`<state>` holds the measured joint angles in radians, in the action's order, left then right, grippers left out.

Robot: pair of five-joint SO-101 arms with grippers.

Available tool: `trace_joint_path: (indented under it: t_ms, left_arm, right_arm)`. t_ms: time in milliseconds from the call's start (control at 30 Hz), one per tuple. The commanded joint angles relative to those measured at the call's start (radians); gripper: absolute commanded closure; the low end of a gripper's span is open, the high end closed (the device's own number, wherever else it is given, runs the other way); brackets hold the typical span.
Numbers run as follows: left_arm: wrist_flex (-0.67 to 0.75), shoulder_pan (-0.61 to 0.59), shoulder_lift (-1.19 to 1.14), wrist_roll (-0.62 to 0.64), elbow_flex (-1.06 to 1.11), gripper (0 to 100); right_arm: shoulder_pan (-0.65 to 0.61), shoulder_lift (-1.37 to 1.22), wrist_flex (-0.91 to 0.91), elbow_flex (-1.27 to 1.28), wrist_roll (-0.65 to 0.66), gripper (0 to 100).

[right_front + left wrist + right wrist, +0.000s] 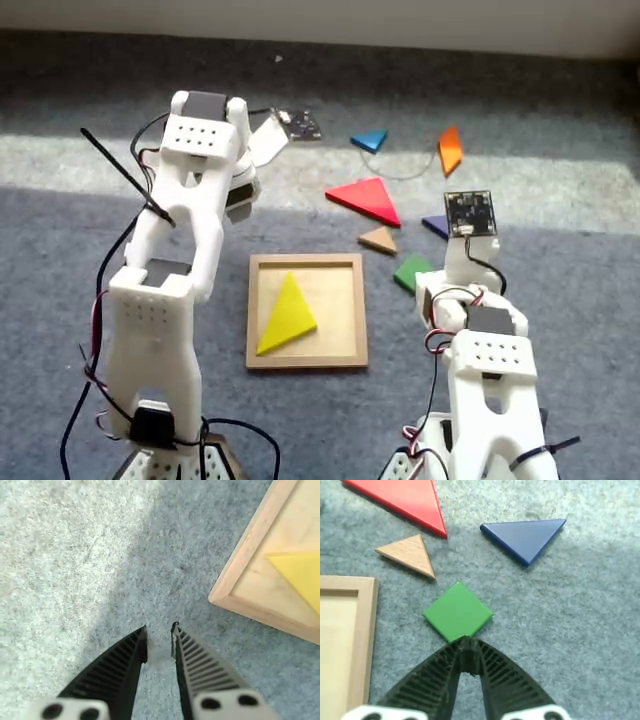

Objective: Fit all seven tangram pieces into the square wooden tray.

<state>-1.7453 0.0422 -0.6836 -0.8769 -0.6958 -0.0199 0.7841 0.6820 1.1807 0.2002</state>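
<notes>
**A:** Where did things stand?

**B:** The square wooden tray [305,362] lay on the grey carpet [560,260] between the arms, with only the yellow triangle [287,315] inside. The red triangle [368,200], tan triangle [379,239], green square [457,611], dark blue triangle [525,537], light blue triangle [370,141] and orange piece [451,150] lay loose beyond it, toward the right arm's side.

**A:** And the grippers?

**B:** The left gripper [159,642] hung over bare carpet near a tray corner, its jaws parted by a narrow gap and empty. The right gripper [466,652] sat at the green square's corner, its jaws pressed together and gripping nothing.

**A:** What could have gone wrong?

**B:** With its jaws closed, the right gripper would probably have shoved the square along instead of grasping it. The thin, flat pieces offered little edge. The yellow triangle, lying aslant mid-tray, might have blocked later pieces.

**A:** Any writing?

**B:** None was legible on the tray or the pieces.
</notes>
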Motion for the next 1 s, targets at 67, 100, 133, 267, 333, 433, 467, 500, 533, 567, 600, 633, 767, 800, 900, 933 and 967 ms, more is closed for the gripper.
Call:
trace_joint_path:
  t_ms: [67,100,133,267,333,433,467,500,533,567,600,633,767,800,900,933,967]
  left_arm:
    - [-0.008,0.018,0.153,0.126,-0.005,90]
    - [-0.008,0.016,0.183,0.153,-0.002,90]
    - [-0.012,0.008,0.217,0.183,-0.001,90]
    - [-0.015,-0.028,0.366,0.321,0.002,90]
    - [-0.015,-0.048,0.423,0.394,0.008,90]
    - [-0.015,-0.073,0.524,0.465,0.082,90]
    - [-0.014,-0.081,0.562,0.479,0.114,91]
    - [-0.008,-0.085,0.602,0.488,0.151,92]
    - [-0.008,-0.090,0.647,0.493,0.185,94]
    - [-0.008,-0.090,0.694,0.494,0.217,95]
    - [-0.008,-0.090,0.745,0.508,0.254,96]
    - [-0.008,-0.090,0.797,0.528,0.294,96]
    - [0.038,-0.090,1.020,0.601,0.479,96]
    - [0.057,-0.090,1.081,0.624,0.539,96]
    - [0.121,-0.091,1.265,0.689,0.745,96]
    - [0.146,-0.091,1.330,0.718,0.820,96]
    - [0.169,-0.093,1.392,0.743,0.897,96]
  right_arm:
    - [-0.002,0.025,-0.019,-0.007,0.006,98.8]
    - [0.001,0.025,-0.019,-0.007,0.006,98.8]
    - [0.012,0.025,-0.019,-0.008,0.006,98.8]
    - [0.094,0.025,0.013,-0.018,0.003,98.8]
    - [0.120,0.033,0.051,-0.054,-0.031,98.8]
    - [0.120,0.024,0.156,-0.159,-0.037,98.8]
    - [0.120,0.024,0.186,-0.191,-0.037,98.8]
    - [0.119,0.024,0.217,-0.220,-0.037,98.5]
    - [0.119,0.024,0.242,-0.255,-0.038,97.4]
    - [0.119,0.024,0.260,-0.286,-0.041,95.6]
    - [0.119,0.024,0.274,-0.314,-0.043,93.6]
    - [0.117,0.024,0.285,-0.340,-0.044,92.0]
    - [0.051,0.024,0.323,-0.421,-0.040,90.8]
    - [0.024,0.024,0.338,-0.440,-0.038,90.7]
    - [-0.061,-0.010,0.394,-0.503,-0.037,90.2]
    - [-0.087,-0.036,0.418,-0.535,-0.037,88.7]
    - [-0.108,-0.070,0.441,-0.568,-0.037,86.6]
